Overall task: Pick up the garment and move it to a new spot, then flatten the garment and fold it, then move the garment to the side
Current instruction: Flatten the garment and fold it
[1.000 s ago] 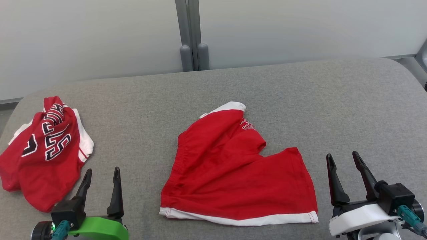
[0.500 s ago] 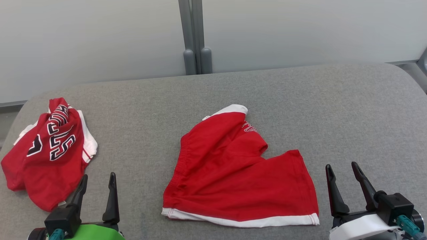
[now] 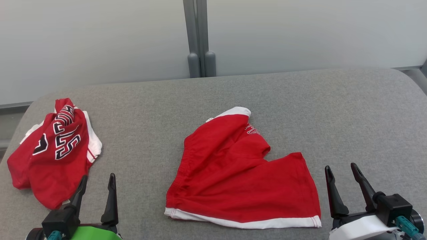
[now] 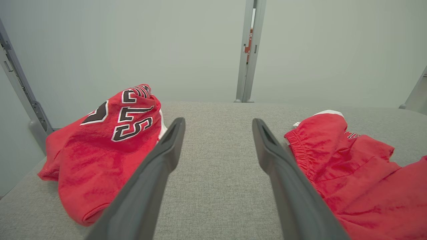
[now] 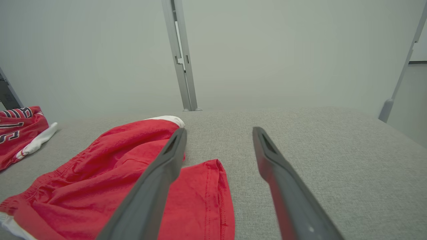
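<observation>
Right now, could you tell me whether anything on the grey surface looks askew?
Yes: the red shorts lie rumpled, their far leg bunched up, not flat. A red jersey sits crumpled near the left edge.

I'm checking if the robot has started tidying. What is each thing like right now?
red shorts: spread out on the grey surface, wrinkled, far leg bunched, not folded, not held
red jersey: crumpled in a heap at the left, not held
left gripper: open, empty, beside the jersey
right gripper: open, empty, just right of the shorts
</observation>
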Motion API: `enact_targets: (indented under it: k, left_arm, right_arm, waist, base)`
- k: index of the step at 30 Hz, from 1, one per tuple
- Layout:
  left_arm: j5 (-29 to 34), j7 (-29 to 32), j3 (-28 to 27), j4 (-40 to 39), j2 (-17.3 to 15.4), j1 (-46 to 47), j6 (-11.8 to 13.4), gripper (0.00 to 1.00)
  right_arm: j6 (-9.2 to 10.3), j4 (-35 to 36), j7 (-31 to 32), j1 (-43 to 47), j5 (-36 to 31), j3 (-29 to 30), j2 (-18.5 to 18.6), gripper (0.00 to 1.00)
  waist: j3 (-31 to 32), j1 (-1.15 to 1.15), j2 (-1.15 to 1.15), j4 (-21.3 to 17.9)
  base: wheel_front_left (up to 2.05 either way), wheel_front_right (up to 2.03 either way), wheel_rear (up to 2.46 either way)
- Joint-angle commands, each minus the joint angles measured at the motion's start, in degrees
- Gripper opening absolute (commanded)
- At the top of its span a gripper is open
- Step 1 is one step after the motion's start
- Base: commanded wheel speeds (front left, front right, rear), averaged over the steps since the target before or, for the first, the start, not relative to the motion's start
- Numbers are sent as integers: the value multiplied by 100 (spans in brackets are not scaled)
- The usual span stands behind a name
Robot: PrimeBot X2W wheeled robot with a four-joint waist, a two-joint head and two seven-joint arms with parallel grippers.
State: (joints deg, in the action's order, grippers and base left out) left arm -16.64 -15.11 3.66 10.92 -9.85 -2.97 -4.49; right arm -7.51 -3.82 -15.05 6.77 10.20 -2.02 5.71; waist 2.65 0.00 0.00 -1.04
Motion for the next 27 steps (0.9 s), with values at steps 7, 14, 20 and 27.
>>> enact_targets:
  k: [7,14,20,27]
  left_arm:
    - [-27,32,25,34,-73,-35,-12,100]
    - [-27,44,65,33,-91,-36,43,100]
    - [-45,51,84,44,-124,-11,57,100]
    - [1,73,254,109,-143,6,-6,100]
  right_arm:
    - [4,-101,-4,41,1,0,23,100]
    - [4,-90,63,34,11,-7,33,100]
    - [4,-72,80,11,11,-22,36,100]
    - [4,-133,88,7,31,-38,23,100]
  waist:
    - [37,0,0,23]
    - [59,0,0,39]
    - [49,0,0,47]
    - [23,0,0,31]
  base:
    - [0,0,0]
    - [0,0,0]
    - [0,0,0]
    - [0,0,0]
